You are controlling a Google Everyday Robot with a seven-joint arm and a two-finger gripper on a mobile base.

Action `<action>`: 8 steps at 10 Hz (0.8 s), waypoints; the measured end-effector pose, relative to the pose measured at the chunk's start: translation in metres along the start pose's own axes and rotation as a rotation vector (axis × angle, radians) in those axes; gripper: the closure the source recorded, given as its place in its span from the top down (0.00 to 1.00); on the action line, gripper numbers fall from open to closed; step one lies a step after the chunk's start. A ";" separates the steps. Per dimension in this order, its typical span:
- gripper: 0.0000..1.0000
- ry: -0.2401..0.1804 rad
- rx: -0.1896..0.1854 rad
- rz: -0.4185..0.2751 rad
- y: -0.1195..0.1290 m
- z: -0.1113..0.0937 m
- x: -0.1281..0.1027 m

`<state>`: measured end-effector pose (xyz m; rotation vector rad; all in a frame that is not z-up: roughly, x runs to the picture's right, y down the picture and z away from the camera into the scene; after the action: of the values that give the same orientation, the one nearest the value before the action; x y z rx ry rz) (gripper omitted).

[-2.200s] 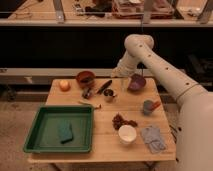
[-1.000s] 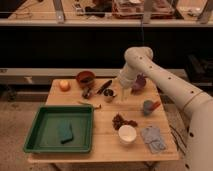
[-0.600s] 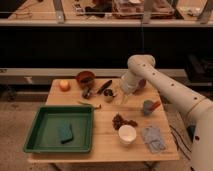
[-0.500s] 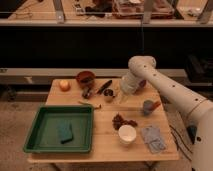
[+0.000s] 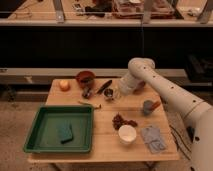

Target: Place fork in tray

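- Plainly, the fork [image 5: 90,104] lay flat on the desk [image 5: 105,147], just beyond the far corner of the tray [image 5: 37,131] and not touching its rim.
- The pincer [image 5: 116,93] hung low over the back of the desk, to the right of the fork in the camera view and near a black-handled utensil [image 5: 104,86]. Whether it was wide or narrow could not be told.
- By my judgement the reach for the fork was the step in hand, with nothing placed yet.
- Doing it well would mean coming down squarely across the middle of the thin handle, close to the wood, since so flat a piece slips easily.
- It would also mean avoiding the thicker utensil and lifting over the rim before release beside the green sponge [image 5: 65,132].
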<state>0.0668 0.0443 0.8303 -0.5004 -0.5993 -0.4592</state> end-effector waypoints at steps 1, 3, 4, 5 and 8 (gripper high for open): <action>0.00 -0.001 0.010 -0.013 -0.004 -0.001 -0.003; 0.00 0.013 0.061 -0.032 -0.019 -0.022 -0.013; 0.00 0.030 0.086 -0.033 -0.028 -0.039 -0.016; 0.00 0.036 0.109 -0.034 -0.037 -0.061 -0.022; 0.00 0.003 0.174 -0.043 -0.066 -0.130 -0.046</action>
<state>0.0510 -0.0691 0.7285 -0.3211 -0.6421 -0.4440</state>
